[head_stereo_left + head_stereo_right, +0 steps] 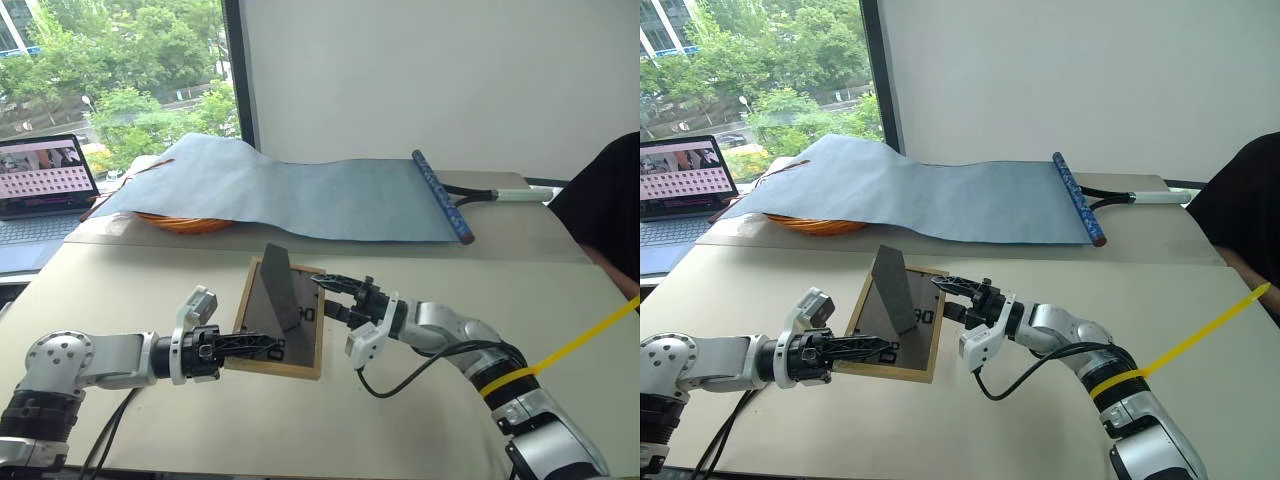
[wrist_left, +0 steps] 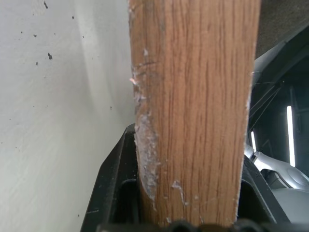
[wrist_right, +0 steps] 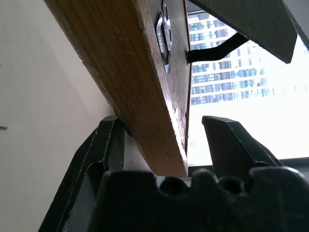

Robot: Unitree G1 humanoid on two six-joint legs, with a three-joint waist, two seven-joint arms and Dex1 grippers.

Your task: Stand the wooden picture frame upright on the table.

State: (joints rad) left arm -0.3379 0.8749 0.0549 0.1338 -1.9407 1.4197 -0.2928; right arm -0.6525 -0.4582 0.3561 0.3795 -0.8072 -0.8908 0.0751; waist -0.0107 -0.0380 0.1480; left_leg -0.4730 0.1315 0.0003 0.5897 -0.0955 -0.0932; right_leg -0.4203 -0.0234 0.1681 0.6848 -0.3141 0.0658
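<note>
The wooden picture frame (image 1: 262,318) is held back-up above the beige table (image 1: 150,280), its dark fold-out stand (image 1: 280,285) sticking up. My left gripper (image 1: 268,346) reaches in level from the left and is shut on the frame's left edge. In the left wrist view the wood (image 2: 193,121) is clamped between the black fingers (image 2: 116,193). My right gripper (image 1: 325,297) comes from the right, open and straddling the frame's right edge. One finger lies against the wood (image 3: 125,72) and the other fingertip (image 3: 231,145) stands clear of it.
A blue-grey cloth sheet (image 1: 300,190) with a rolled rod (image 1: 442,195) covers the table's far side, over an orange object (image 1: 185,222). An open laptop (image 1: 45,175) sits far left. A person in black (image 1: 605,205) is at the right edge. A yellow strap (image 1: 580,340) crosses my right arm.
</note>
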